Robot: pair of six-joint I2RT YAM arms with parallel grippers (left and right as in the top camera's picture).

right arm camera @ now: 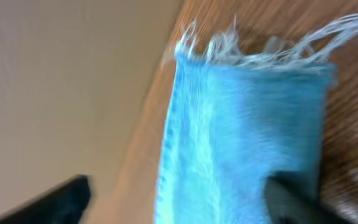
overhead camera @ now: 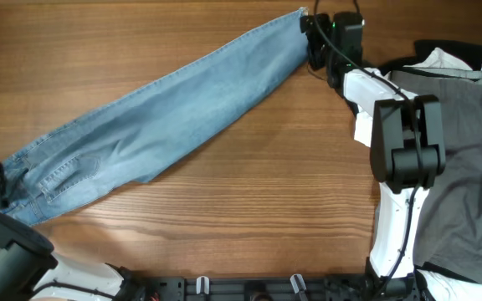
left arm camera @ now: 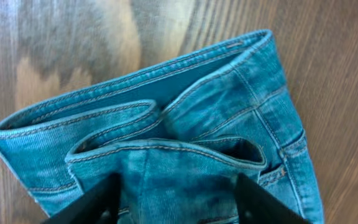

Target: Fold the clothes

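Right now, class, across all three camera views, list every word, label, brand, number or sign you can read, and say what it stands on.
None: no readable text appears in any view.
On the light-blue denim jeans, the waistband and the frayed hem show only stitching and loose threads, no tag or brand patch.
On the grey trousers, no print is visible.
On the brown wooden table, wood grain only, no markings.
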